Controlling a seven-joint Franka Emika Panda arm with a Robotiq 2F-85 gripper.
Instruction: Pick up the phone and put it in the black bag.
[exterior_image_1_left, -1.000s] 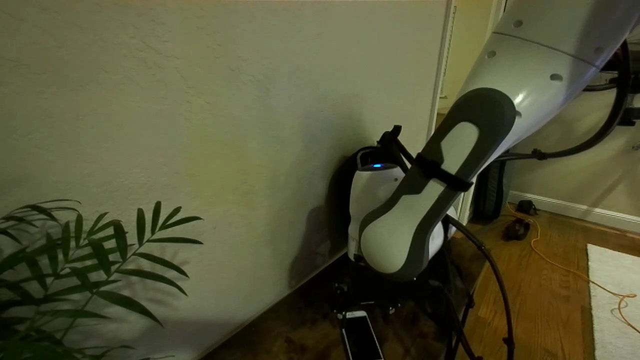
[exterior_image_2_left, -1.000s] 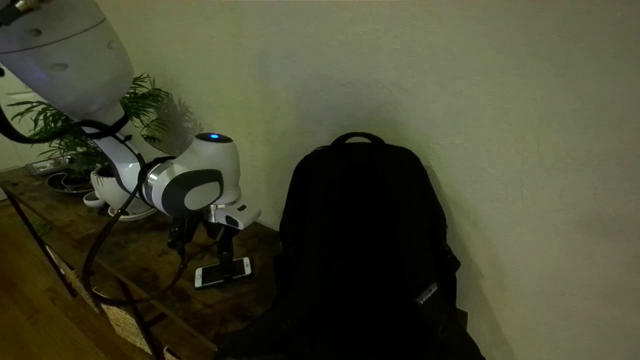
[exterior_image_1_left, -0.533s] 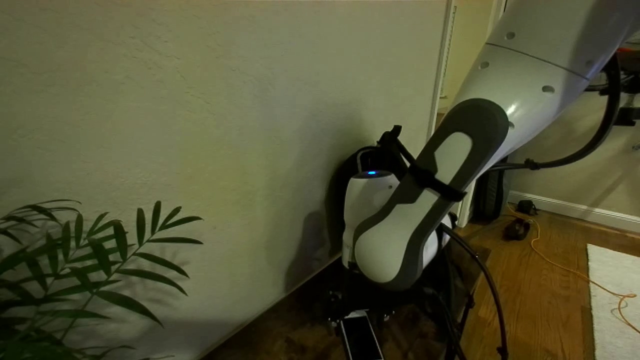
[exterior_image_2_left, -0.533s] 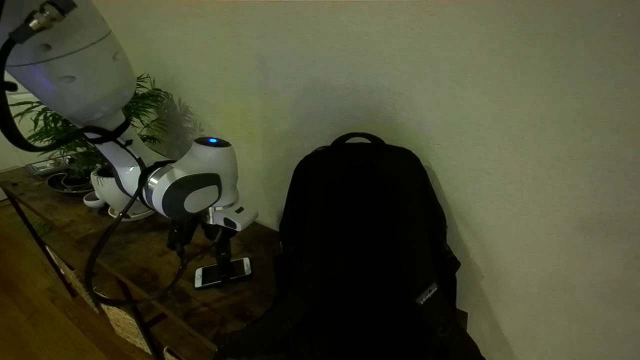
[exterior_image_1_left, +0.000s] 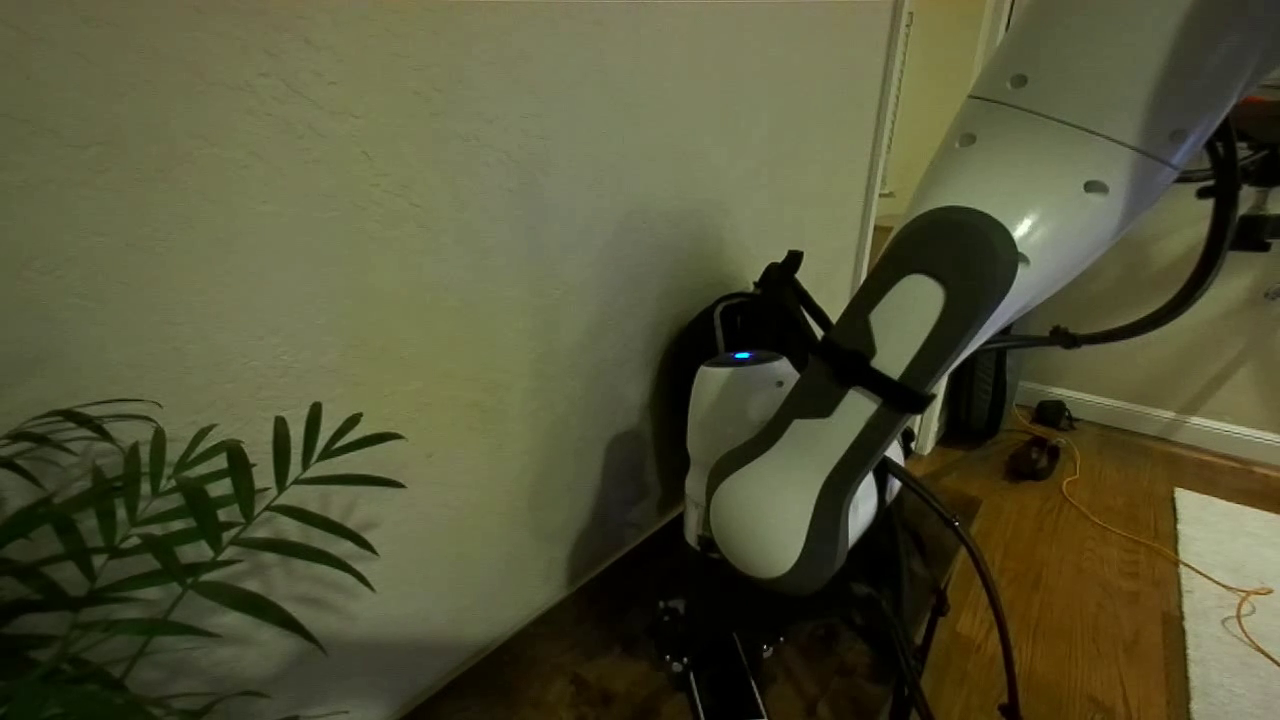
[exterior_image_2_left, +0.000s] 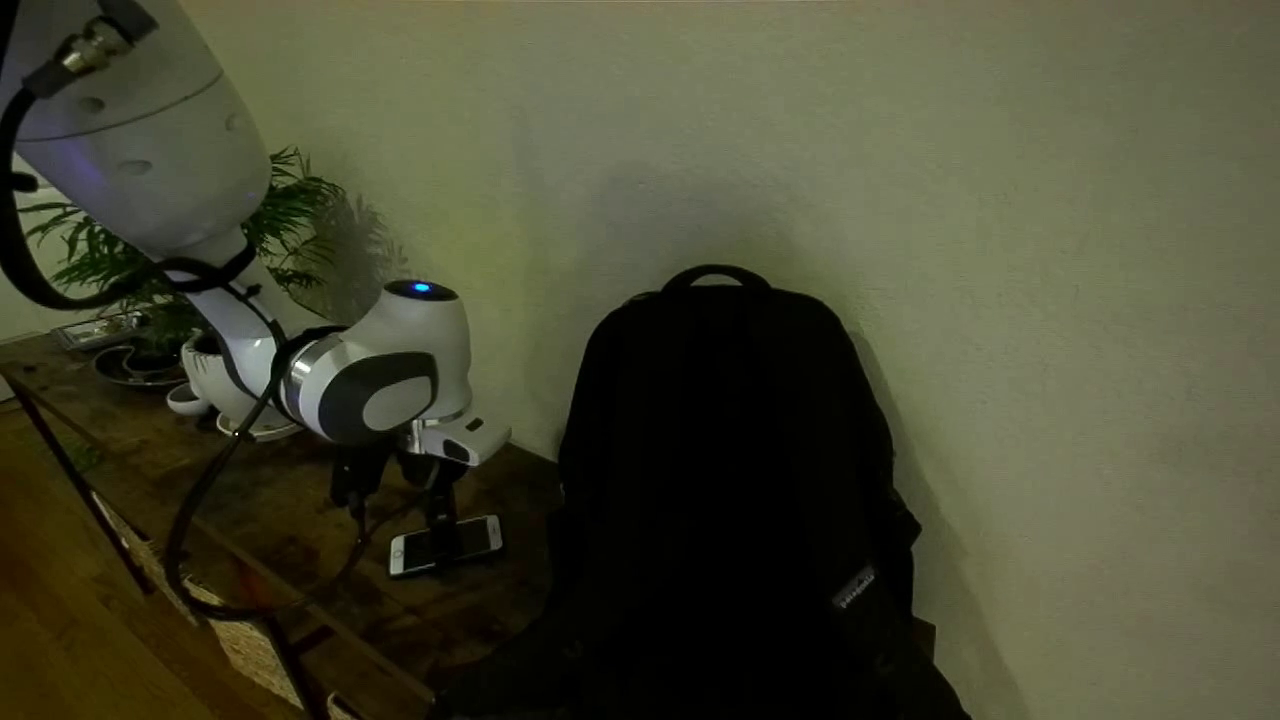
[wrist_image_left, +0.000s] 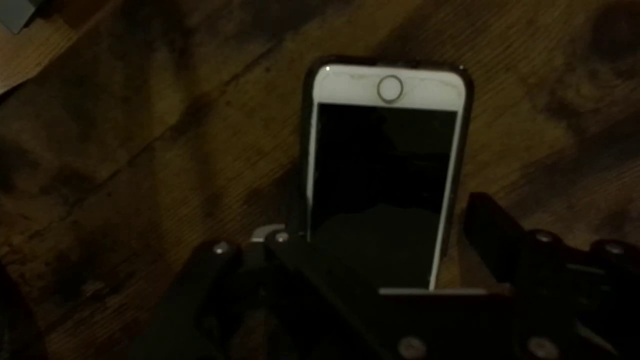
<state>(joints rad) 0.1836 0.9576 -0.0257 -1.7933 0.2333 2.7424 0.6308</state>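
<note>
A phone with a white frame and dark screen lies face up on the brown wooden table, seen in both exterior views (exterior_image_1_left: 728, 692) (exterior_image_2_left: 415, 553) and in the wrist view (wrist_image_left: 382, 170). My gripper (wrist_image_left: 387, 230) is open above the phone, pointing down, with one finger beside each long edge. A gap of table shows between the right finger and the phone; the left finger overlaps the phone's edge in view, and I cannot tell if it touches. A black backpack (exterior_image_2_left: 730, 480) stands upright against the wall beside the arm. Its opening cannot be made out in the dark.
A white plant pot (exterior_image_2_left: 215, 380), a small white cup (exterior_image_2_left: 187, 400) and leafy plants (exterior_image_1_left: 200, 520) stand beyond the arm. The wall (exterior_image_2_left: 1050, 300) runs close behind the table. A cable (exterior_image_2_left: 185, 520) hangs from the arm near the table's front edge (exterior_image_2_left: 330, 625).
My gripper has moved down toward the phone and slightly away from the backpack. The fingers now cover more of the phone in the exterior views. The phone and backpack have not moved.
</note>
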